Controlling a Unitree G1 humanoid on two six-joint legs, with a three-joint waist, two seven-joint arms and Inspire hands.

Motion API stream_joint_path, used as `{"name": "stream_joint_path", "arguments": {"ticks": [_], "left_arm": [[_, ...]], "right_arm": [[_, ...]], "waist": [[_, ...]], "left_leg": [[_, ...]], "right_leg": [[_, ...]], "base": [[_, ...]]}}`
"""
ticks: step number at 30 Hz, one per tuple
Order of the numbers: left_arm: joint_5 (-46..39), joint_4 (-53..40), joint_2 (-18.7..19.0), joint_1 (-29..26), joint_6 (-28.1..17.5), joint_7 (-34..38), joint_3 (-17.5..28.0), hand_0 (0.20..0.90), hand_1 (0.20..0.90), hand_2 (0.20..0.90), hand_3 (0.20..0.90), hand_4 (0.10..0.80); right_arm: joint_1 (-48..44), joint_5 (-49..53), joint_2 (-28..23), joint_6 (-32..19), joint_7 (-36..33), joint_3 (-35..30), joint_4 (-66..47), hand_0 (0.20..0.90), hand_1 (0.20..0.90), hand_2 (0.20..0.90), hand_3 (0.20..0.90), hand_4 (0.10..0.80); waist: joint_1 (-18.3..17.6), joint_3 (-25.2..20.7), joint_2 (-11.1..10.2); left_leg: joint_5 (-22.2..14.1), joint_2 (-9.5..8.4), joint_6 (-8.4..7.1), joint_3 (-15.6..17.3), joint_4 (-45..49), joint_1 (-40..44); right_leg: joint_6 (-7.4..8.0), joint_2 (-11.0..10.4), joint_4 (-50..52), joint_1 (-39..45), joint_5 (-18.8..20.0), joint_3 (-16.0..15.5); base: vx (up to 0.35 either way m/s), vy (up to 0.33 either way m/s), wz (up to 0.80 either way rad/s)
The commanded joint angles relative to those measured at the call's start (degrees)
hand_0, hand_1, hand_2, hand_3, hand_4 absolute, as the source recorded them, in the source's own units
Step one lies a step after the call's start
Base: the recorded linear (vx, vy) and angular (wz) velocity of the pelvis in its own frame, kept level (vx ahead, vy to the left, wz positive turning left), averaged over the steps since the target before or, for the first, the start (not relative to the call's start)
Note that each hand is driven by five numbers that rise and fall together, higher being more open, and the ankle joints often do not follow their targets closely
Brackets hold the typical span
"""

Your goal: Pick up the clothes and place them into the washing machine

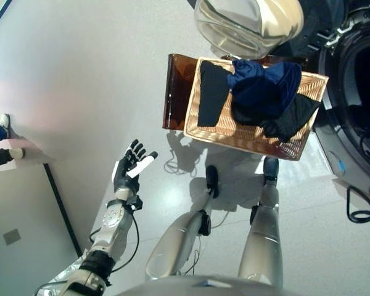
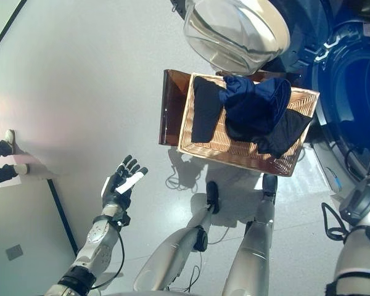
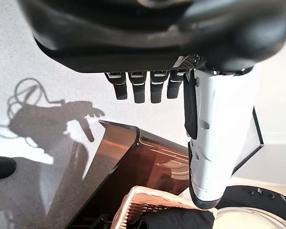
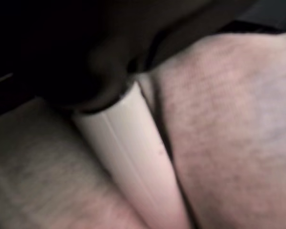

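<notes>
A wicker basket (image 1: 246,143) rests on a brown stand (image 1: 176,92) and holds dark clothes: a blue garment (image 1: 262,86), a black piece (image 1: 213,92) laid flat and another black piece (image 1: 293,117) hanging over its rim. My left hand (image 1: 128,169) hovers over the floor short of the basket, open, fingers (image 3: 138,88) straight and holding nothing. My right hand (image 4: 133,157) appears only in its wrist view, where its white thumb lies against a pale grey cloth (image 4: 229,133); its fingers are hidden. The washing machine (image 1: 357,105) stands open at the right.
The machine's round glass door (image 1: 246,24) swings out above the basket's far side. A person's shoes and trouser legs show at the left edge. A grey panel with a dark border (image 1: 18,222) lies at the lower left.
</notes>
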Motion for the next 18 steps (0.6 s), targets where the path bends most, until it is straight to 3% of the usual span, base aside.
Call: {"name": "stream_joint_path", "arguments": {"ticks": [1, 3, 4, 5, 13, 18], "left_arm": [[-0.89, 0.54, 1.94, 3.67, -5.03, 0.84, 4.95, 0.9, 0.9, 0.9, 0.9, 0.8], [-0.89, 0.66, 2.06, 3.62, -5.11, 0.83, 4.89, 0.9, 0.9, 0.9, 0.9, 0.8], [-0.96, 0.84, 2.0, 3.56, -5.04, 0.83, 4.91, 0.9, 0.9, 0.9, 0.9, 0.8], [-0.98, 0.89, 1.93, 3.46, -5.0, 0.83, 4.85, 0.9, 0.9, 0.9, 0.9, 0.8], [-1.25, 0.9, 1.74, 3.12, -5.19, 0.68, 4.96, 0.9, 0.9, 0.9, 0.9, 0.8], [-1.25, 2.03, 1.26, 2.85, -5.27, 0.49, 5.35, 0.9, 0.9, 0.9, 0.9, 0.8]], "right_arm": [[1.27, -4.58, -9.6, -9.22, 2.53, 9.15, -10.96, 0.2, 0.2, 0.2, 0.2, 0.3], [1.06, -4.41, -9.53, -9.2, 2.7, 9.36, -10.81, 0.2, 0.2, 0.2, 0.2, 0.3], [0.97, -4.33, -9.45, -9.14, 2.69, 9.41, -10.66, 0.373, 0.373, 0.373, 0.373, 0.424], [0.92, -4.26, -9.46, -8.91, 2.86, 9.51, -10.37, 0.9, 0.9, 0.9, 0.9, 0.8], [2.08, -6.44, -8.13, -6.44, 3.13, 10.31, -7.62, 0.9, 0.9, 0.9, 0.9, 0.8], [5.78, -10.41, -3.86, -3.88, 4.3, 11.72, -7.73, 0.9, 0.9, 0.9, 0.9, 0.8]], "waist": [[-2.58, -6.28, -0.41], [-2.58, -6.32, -0.39], [-2.53, -6.34, -0.39], [-2.51, -6.35, -0.39], [-2.2, -6.09, -0.46], [-2.37, -5.75, -1.04]], "left_leg": [[-3.84, 2.92, -7.44, 0.43, 1.16, 1.49], [-3.82, 2.85, -7.44, 0.48, 1.27, 1.33], [-3.8, 2.8, -7.46, 0.44, 1.29, 1.29], [-3.81, 2.79, -7.48, 0.43, 1.3, 1.25], [-3.77, 2.87, -7.42, 0.52, 1.77, 1.41], [-3.97, 3.08, -7.36, 0.6, 2.49, 1.61]], "right_leg": [[-0.69, 1.36, 1.45, 3.06, -4.4, -1.59], [-0.72, 1.31, 1.33, 3.04, -4.28, -1.56], [-0.73, 1.31, 1.29, 3.01, -4.24, -1.56], [-0.7, 1.26, 1.21, 3.11, -4.21, -1.56], [-0.84, 1.28, 0.89, 3.87, -3.9, -1.9], [-1.06, 1.55, 0.84, 4.52, -3.72, -2.09]], "base": [[0.0, 0.0, 0.0], [0.0, 0.0, 0.0], [0.0, 0.0, 0.0], [0.0, 0.0, 0.0], [0.0, 0.0, 0.0], [-0.011, -0.003, -0.03]]}}
